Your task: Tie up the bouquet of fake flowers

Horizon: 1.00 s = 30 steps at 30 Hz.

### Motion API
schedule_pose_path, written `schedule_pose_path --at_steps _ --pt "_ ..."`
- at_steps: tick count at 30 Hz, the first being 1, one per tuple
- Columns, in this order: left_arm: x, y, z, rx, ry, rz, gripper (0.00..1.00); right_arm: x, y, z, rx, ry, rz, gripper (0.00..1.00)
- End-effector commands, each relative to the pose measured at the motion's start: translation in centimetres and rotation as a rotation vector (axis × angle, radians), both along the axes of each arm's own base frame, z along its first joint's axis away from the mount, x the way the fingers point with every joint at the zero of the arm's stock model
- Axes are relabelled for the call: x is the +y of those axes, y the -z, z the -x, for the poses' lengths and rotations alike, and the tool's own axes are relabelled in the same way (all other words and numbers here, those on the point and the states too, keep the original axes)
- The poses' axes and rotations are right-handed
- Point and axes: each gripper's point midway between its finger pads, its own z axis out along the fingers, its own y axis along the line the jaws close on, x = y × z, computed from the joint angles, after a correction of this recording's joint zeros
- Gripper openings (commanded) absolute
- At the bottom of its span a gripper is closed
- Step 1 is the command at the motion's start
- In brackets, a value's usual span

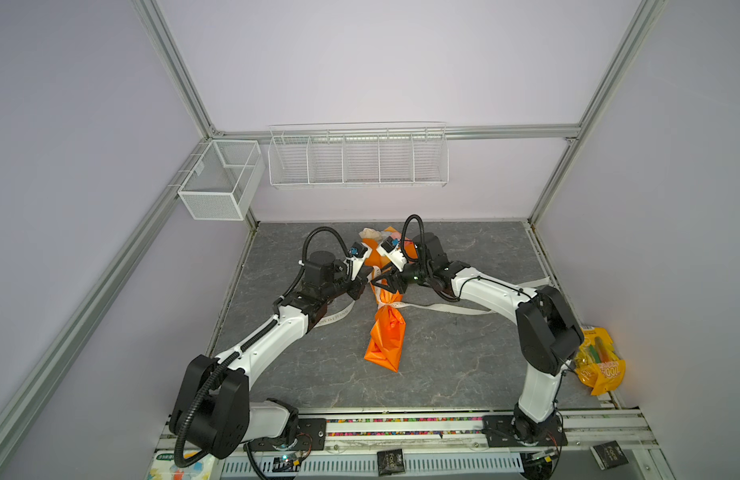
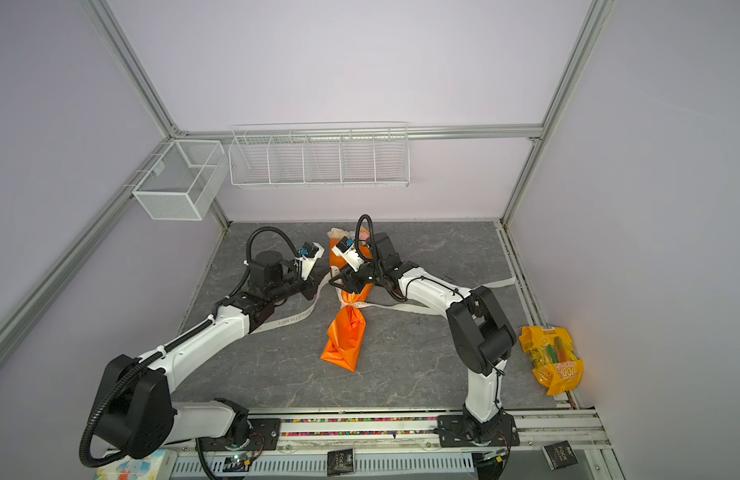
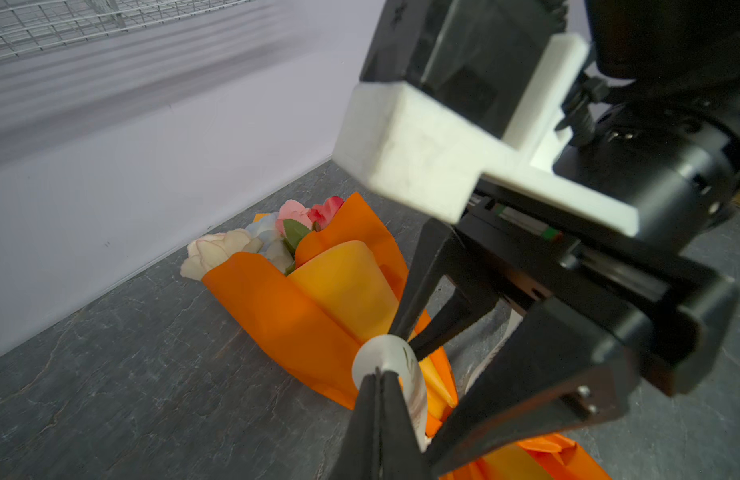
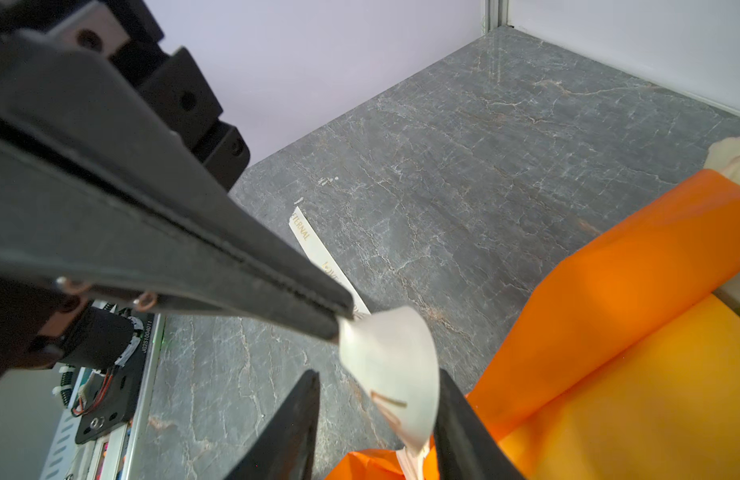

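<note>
Grey stone table [image 1: 463,365] sits inside a box with pale purple walls [image 1: 360,62]. A long wire basket [image 1: 360,160] and a small mesh basket [image 1: 218,183] hang on the far side. A yellow bag [image 1: 601,361] lies at the right edge, near the front.

The bouquet of fake flowers [image 3: 218,249] lies in the middle of the table, a bit toward the far wall. It is rolled up in an orange wrap [image 1: 387,336]. Pink, cream and red blooms poke out at the far end. The pointed tail of the wrap points to the near side.

A cream ribbon [image 1: 443,308] with letters on it goes round the thin middle of the wrap. Its long ends lie flat on the table, one out to the left and one out to the right.

The left tool [image 3: 377,374] is closed tight and pinches a small loop of the ribbon just above the wrap. The right tool [image 4: 378,374] is open and holds nothing. Its two black fingers stand one on each side of that same loop. One finger is right beside the ribbon, and the other is apart from it.
</note>
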Motion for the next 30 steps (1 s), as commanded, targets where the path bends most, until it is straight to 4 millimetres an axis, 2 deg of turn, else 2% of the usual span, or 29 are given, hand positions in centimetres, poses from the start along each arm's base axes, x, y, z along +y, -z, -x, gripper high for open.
schedule_pose_path --at_steps 1,4,6,7,8,9,12,14,20,22,26,29,30 --pt "-0.6 -0.5 0.3 -0.016 0.05 -0.016 0.0 0.1 -1.3 -0.6 -0.024 -0.002 -0.034 0.33" --pt "-0.5 0.0 0.4 -0.008 0.045 -0.03 0.0 0.0 -1.2 -0.7 -0.025 0.005 -0.032 0.17" --pt "0.0 0.3 0.2 0.0 0.015 -0.05 0.06 -0.1 -1.4 -0.5 -0.021 0.003 -0.036 0.11" --pt "0.4 0.5 0.1 0.004 -0.001 -0.064 0.17 -0.1 -1.6 -0.4 -0.024 0.005 -0.039 0.09" --pt "0.8 0.9 0.1 0.011 -0.02 -0.085 0.36 -0.2 -1.6 -0.2 -0.024 0.006 -0.043 0.07" --pt "1.3 1.3 0.2 0.015 -0.037 -0.11 0.46 -0.3 -1.7 -0.1 -0.025 0.006 -0.047 0.07" --pt "2.5 2.6 0.5 0.019 -0.083 -0.157 0.62 -0.6 -1.7 0.4 -0.028 -0.001 -0.049 0.08" --pt "2.7 3.4 1.0 0.017 -0.069 -0.176 0.68 -0.7 -1.5 0.7 -0.03 -0.003 -0.044 0.08" --pt "1.9 5.0 0.8 0.047 -0.005 -0.228 0.7 -1.0 -1.1 0.9 -0.03 -0.005 -0.024 0.07" --pt "1.4 5.6 1.0 0.082 0.04 -0.256 0.68 -1.0 -1.3 0.9 -0.03 -0.005 -0.024 0.08" --pt "0.5 6.9 1.2 0.136 0.115 -0.286 0.57 -1.1 -1.5 1.0 -0.033 -0.007 -0.02 0.08" --pt "0.2 6.7 0.3 0.139 0.099 -0.269 0.39 -1.2 -1.3 1.2 -0.031 -0.009 -0.013 0.08" --pt "0.2 6.4 0.0 0.137 0.084 -0.263 0.37 -1.2 -1.2 1.2 -0.028 -0.009 -0.009 0.08"
